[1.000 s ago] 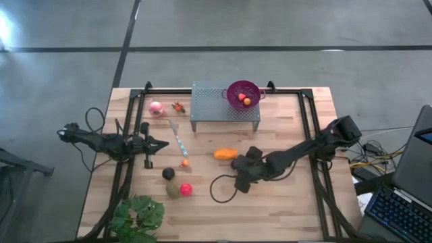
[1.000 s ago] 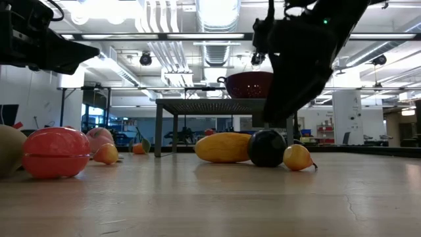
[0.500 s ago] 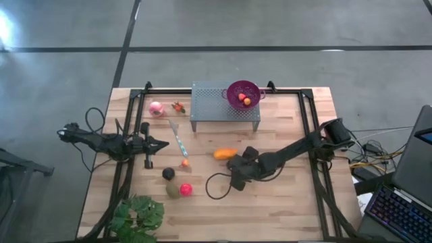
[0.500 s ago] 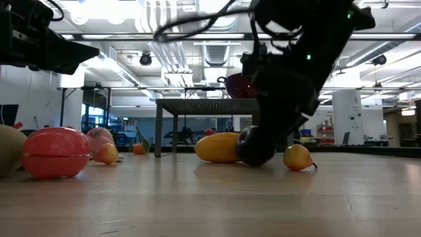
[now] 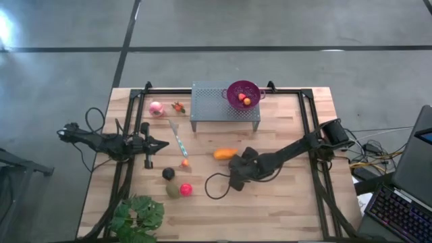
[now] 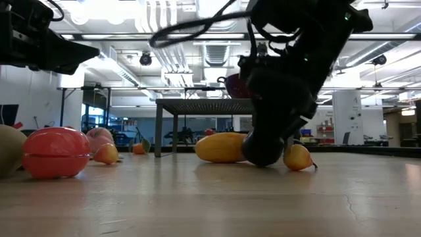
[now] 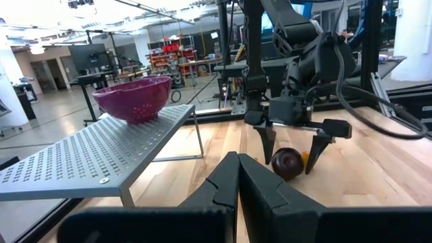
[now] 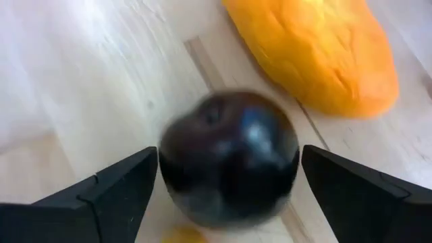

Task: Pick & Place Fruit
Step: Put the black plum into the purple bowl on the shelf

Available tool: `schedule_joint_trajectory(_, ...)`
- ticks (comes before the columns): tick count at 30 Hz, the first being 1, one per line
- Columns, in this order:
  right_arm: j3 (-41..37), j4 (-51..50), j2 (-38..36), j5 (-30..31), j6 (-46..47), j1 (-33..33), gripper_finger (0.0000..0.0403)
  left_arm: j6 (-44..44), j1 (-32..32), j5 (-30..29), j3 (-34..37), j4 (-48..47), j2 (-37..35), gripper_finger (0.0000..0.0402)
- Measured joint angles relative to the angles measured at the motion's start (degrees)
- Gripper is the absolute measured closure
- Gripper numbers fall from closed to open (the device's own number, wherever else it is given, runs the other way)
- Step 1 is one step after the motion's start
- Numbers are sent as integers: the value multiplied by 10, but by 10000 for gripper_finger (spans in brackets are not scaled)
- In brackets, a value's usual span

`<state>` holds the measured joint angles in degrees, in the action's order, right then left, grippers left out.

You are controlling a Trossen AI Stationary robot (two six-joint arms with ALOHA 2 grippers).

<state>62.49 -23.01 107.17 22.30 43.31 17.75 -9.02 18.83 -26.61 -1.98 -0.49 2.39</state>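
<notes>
The dark ball (image 8: 228, 159) lay on the wooden table (image 5: 283, 202) just beside the elongated orange piece (image 8: 317, 50), and it sat between the two spread fingers (image 8: 108, 192) of the right gripper (image 7: 291, 154). We saw a fingertip standing on either side of the ball without closing on it, the jaws wide apart. A small yellow-orange fruit (image 6: 297, 157) rested just to the right of it. We could read no label or writing on any fruit, on the arms or on the table.

Farther off, a red ball (image 5: 185, 190), an olive-green piece (image 5: 173, 190) and another dark ball (image 5: 168, 174) lay near the table's front left. The purple bowl (image 5: 243, 93) stood on the perforated metal stand (image 5: 209, 108). The left gripper (image 5: 162, 143) hovered over the left side, its fingers pressed together on nothing.
</notes>
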Motion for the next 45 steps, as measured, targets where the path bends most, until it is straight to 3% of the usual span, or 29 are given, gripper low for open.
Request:
schedule_joint_trajectory(16, -2, 37, -1, 2, -15, -1, 41, 0, 0, 0, 0, 0, 0, 390)
schedule_joint_trajectory(45, -34, 52, -3, 21, 22, -15, 125, 0, 0, 0, 0, 0, 0, 390)
